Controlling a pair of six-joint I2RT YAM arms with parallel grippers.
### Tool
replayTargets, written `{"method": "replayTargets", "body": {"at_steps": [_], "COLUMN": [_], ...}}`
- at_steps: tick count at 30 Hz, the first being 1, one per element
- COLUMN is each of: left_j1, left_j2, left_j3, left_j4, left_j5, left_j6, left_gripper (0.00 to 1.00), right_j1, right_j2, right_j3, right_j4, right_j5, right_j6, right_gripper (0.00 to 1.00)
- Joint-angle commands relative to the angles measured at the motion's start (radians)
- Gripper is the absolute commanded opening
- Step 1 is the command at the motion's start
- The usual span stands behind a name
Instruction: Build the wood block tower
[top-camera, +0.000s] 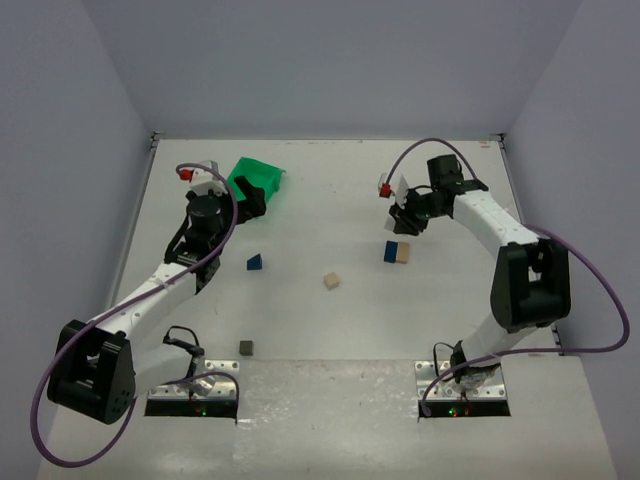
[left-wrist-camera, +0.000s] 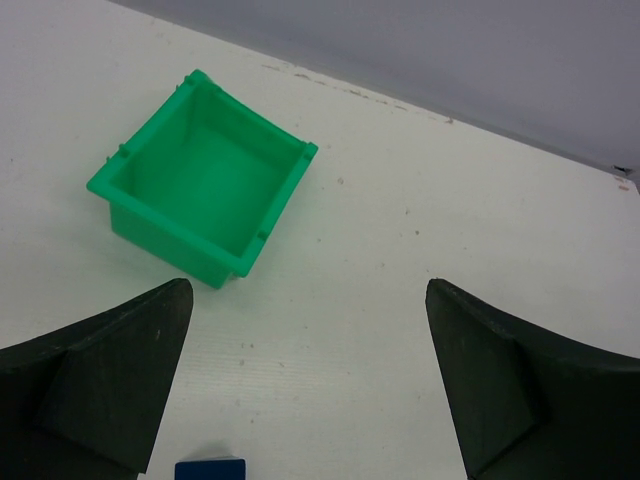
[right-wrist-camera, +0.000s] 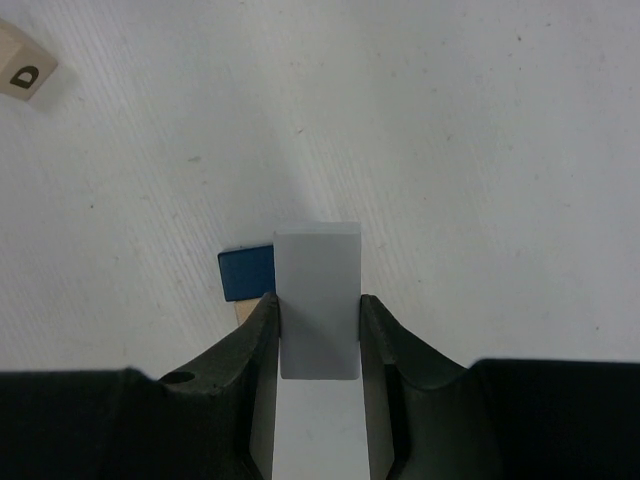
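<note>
The wood block tower (top-camera: 397, 252) is a blue block (right-wrist-camera: 245, 272) against a tan one (right-wrist-camera: 243, 311) on the table at mid right. My right gripper (top-camera: 408, 218) hovers just behind it, shut on a white slab (right-wrist-camera: 318, 300) that sticks out past the fingertips. The slab covers part of the two blocks in the right wrist view. A blue wedge (top-camera: 255, 262), a tan cube (top-camera: 331, 281) and a dark cube (top-camera: 245, 347) lie loose on the table. My left gripper (left-wrist-camera: 308, 300) is open and holds nothing, with the blue wedge (left-wrist-camera: 210, 470) just below it.
A green plastic bin (top-camera: 258, 178) stands at the back left, in front of my left gripper (top-camera: 248, 197), and shows nothing inside in the left wrist view (left-wrist-camera: 200, 175). The tan cube (right-wrist-camera: 22, 72) carries a letter D. Grey walls enclose the table.
</note>
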Motion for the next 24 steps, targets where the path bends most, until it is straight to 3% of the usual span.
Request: {"method": "replayTargets", "body": {"at_steps": [1, 24], "left_j1": [-0.011, -0.014], "left_j2": [-0.023, -0.001], "left_j3": [0.026, 0.043], "left_j4": [0.099, 0.091], "left_j5": [0.036, 0.068], "left_j6": [0.022, 0.032], "left_gripper": [1.0, 1.0], "right_j1": [0.001, 0.004], "right_j2": [0.034, 0.138], "right_j3": [-0.019, -0.071], "right_j4": [-0.031, 0.008], "right_j5": [-0.029, 0.037], "right_j6": [-0.098, -0.11], "right_gripper": [0.1, 0.15]}}
